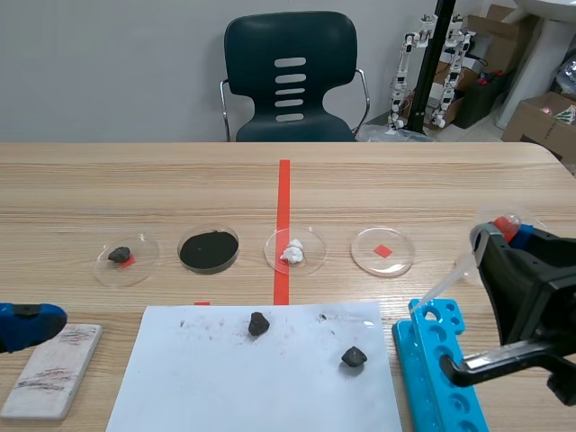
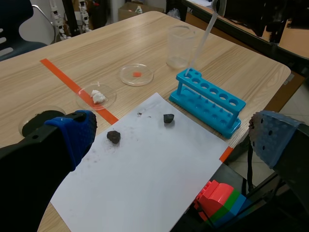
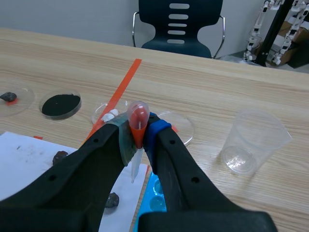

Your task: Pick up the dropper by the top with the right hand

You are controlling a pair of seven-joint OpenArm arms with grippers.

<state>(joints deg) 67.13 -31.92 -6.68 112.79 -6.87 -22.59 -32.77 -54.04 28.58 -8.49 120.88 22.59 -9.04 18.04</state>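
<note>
Right gripper (image 3: 138,133) clamped on dropper (image 3: 137,116) at its bulb, stem slanting down, tip clear of rack (image 1: 423,360); soft bulb may squash or slip.

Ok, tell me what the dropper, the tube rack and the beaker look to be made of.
Dropper: milky see-through stem, likely soft plastic; glossy see-through bulb, partly red, rubber or plastic. Tube rack: opaque blue moulded plastic, smooth, even colour. Beaker: clear and thin-walled, probably plastic, though glass cannot be ruled out.
</note>
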